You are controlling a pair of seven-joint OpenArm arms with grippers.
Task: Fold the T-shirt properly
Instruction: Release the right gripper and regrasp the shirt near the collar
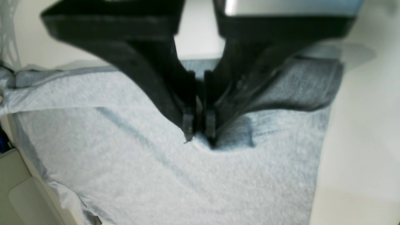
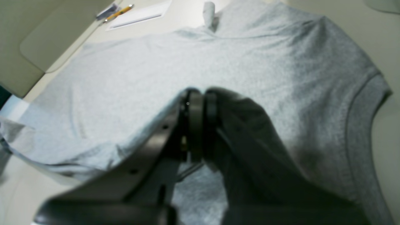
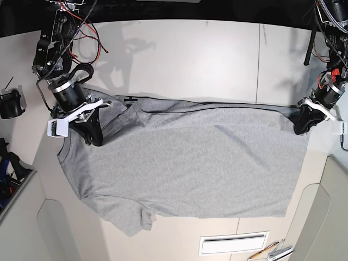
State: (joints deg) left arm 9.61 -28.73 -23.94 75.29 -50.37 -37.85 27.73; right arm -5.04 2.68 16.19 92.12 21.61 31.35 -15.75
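Your T-shirt (image 3: 185,163) lies spread plain side up across the middle of the worktop (image 3: 190,60), collar end toward the worktop's left edge in the base view, hem toward its right edge. One sleeve (image 3: 130,217) reaches toward the near edge. Your left hand (image 1: 199,132) is pinched tight, its tips pressed into the fabric at the hem's far corner. Your right hand (image 2: 200,103) is likewise closed, well above the table near the shoulder at the far left. The left grips cloth; whether the right actually does, you cannot tell. Paper (image 3: 232,243) and a pencil (image 3: 262,252) lie at the near edge.
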